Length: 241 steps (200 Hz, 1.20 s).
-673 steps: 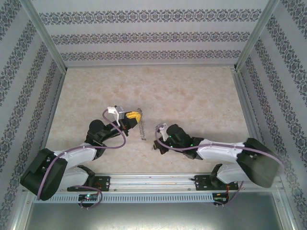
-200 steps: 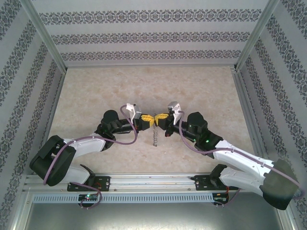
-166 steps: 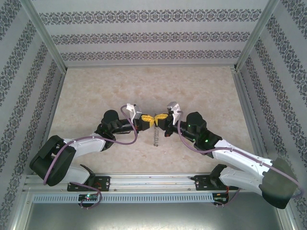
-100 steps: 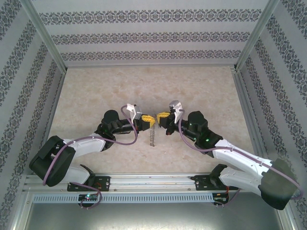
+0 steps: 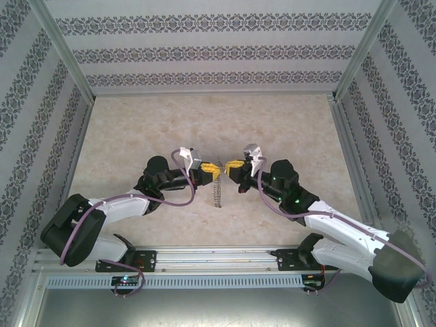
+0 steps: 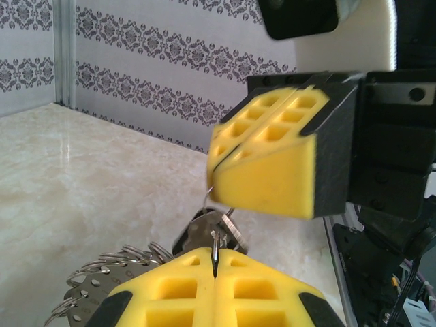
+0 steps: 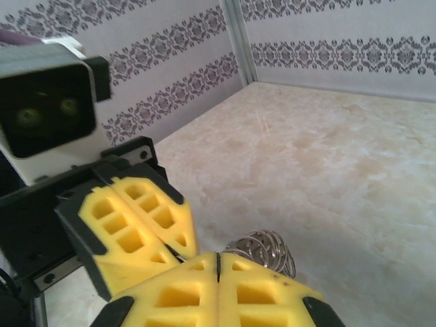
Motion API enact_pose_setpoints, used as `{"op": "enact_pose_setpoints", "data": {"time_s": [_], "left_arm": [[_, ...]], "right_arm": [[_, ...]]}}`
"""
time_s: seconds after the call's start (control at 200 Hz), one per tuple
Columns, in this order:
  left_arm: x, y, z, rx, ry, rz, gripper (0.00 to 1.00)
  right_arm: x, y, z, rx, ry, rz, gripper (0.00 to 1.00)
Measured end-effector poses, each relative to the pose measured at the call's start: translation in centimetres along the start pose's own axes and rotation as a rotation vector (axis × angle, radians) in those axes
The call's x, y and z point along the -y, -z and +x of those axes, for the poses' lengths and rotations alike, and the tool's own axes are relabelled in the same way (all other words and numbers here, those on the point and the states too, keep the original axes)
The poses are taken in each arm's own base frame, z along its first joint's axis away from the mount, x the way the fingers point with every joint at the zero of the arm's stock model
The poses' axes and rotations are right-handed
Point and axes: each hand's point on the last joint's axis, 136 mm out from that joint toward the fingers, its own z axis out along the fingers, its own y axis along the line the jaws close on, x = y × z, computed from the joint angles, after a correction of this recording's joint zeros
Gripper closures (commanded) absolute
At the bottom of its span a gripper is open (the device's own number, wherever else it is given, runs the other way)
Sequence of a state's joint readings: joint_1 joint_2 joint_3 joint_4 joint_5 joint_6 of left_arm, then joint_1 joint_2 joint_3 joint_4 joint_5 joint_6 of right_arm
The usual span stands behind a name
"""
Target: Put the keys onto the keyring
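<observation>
My left gripper (image 5: pixel 212 170) is shut on the thin rim of the keyring (image 5: pixel 216 194), which hangs edge-on below it above the table. In the left wrist view the ring's rim (image 6: pixel 215 246) stands in the fingers' seam, with its silvery tabs (image 6: pixel 102 272) at lower left. A small key (image 6: pixel 203 233) with a black head and a silver blade sits just past my left fingertips. My right gripper (image 5: pixel 231 164) faces the left one, shut. A thin wire (image 6: pixel 209 193) leaves its seam toward the key. In the right wrist view, the ring's tabs (image 7: pixel 266 246) show behind the shut right fingers (image 7: pixel 177 293).
Both arms meet over the middle of the marbled table (image 5: pixel 272 129). Patterned walls enclose it at the back and sides, and a metal rail (image 5: pixel 218 259) runs along the near edge. The right gripper's fingers (image 6: pixel 272 163) face my left fingertips across a small gap.
The right gripper has risen and come close to the left one, leaving a small gap between the two yellow tips. The left gripper has moved toward the middle with the ring hanging from it.
</observation>
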State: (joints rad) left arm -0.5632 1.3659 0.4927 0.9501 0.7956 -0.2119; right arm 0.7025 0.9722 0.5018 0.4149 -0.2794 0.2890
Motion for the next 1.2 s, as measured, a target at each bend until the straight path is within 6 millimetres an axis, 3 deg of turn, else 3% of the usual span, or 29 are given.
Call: {"op": "enact_pose_setpoints", "data": {"time_s": [0.15,0.52,1.204], "left_arm": [[-0.1,-0.1,-0.1,0.001,-0.003,-0.003,1.0],[-0.2,-0.2,-0.1,-0.008,0.001,-0.004,1.0],[-0.2,-0.2,-0.4,-0.005,-0.007,-0.003,1.0]], "right_arm": [[-0.6,0.4,-0.5,0.016,0.007,-0.023,1.0],[-0.7,-0.3,1.0,-0.04,-0.007,-0.055,1.0],[-1.0,-0.3,0.9,-0.037,-0.005,-0.066,1.0]]}}
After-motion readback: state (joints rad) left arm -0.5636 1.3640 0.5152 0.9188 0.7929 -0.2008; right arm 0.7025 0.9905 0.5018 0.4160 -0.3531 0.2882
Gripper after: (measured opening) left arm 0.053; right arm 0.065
